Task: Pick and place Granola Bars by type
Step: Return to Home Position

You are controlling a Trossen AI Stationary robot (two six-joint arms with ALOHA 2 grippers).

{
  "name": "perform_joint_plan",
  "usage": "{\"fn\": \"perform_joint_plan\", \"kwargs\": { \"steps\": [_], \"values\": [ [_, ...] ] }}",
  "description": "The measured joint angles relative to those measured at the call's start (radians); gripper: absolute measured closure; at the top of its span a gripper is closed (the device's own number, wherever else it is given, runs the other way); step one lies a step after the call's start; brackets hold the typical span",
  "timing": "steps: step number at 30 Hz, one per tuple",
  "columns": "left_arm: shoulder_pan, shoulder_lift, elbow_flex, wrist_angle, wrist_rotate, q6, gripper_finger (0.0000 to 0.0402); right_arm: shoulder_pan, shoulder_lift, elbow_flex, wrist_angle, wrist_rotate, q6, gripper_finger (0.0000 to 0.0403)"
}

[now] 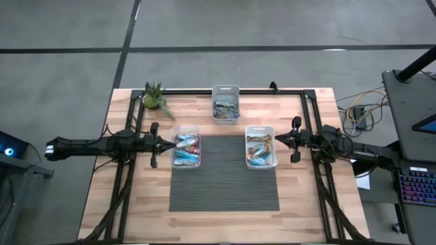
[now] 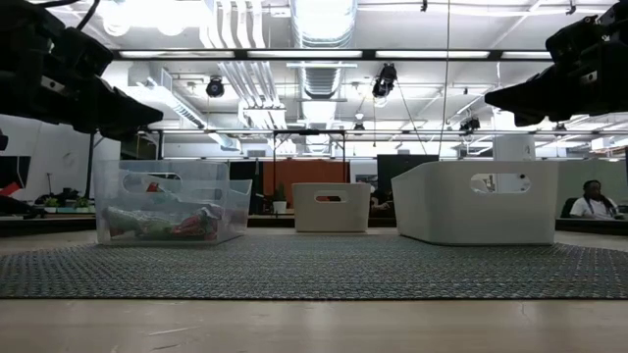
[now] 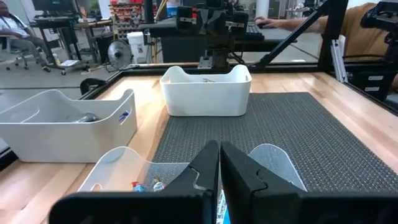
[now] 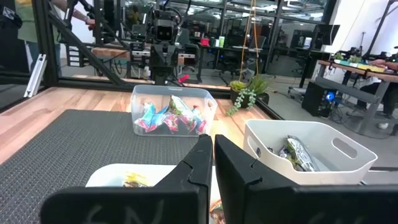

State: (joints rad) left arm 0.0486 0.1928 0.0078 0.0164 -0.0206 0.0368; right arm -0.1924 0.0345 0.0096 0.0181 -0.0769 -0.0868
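Fingers (image 3: 200, 175) on the left gripper (image 1: 166, 143) are pressed tight together, and we see nothing held in them. This gripper hangs in the air at the left side of the table (image 1: 146, 218). Its tip is just beside the left wall of the clear bin (image 1: 185, 166) and higher than the rim. On the left we also spot a small plant (image 1: 155, 99) near the table's far edge.

The clear bin sits across the far left corner of the dark mat (image 1: 225, 184), and the first bunch of granola bars (image 1: 186, 148) lies inside it. In the middle, past the mat's far edge on bare wood, stands the gray bin (image 1: 225, 87) with a second bunch of granola bars (image 1: 225, 107). It stands apart from the other two bins.

Between the clear bin and the white bin (image 1: 260, 128) we see a wide strip of open mat, and the near part of the mat is open too. The white bin sits on the mat's far right corner and holds a third bunch of granola bars (image 1: 259, 151). The right gripper (image 1: 281, 139) hangs just beside the white bin's right wall, above the rim, with its fingers closed tight on nothing.
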Motion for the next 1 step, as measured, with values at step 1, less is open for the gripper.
{"fn": "perform_joint_plan", "kwargs": {
  "steps": [1],
  "values": [
    [0.0, 0.0, 0.0, 0.004, -0.002, 0.0, 0.0401, 0.0, 0.0, 0.0, 0.0, 0.0, 0.001, 0.0394]
  ]
}}
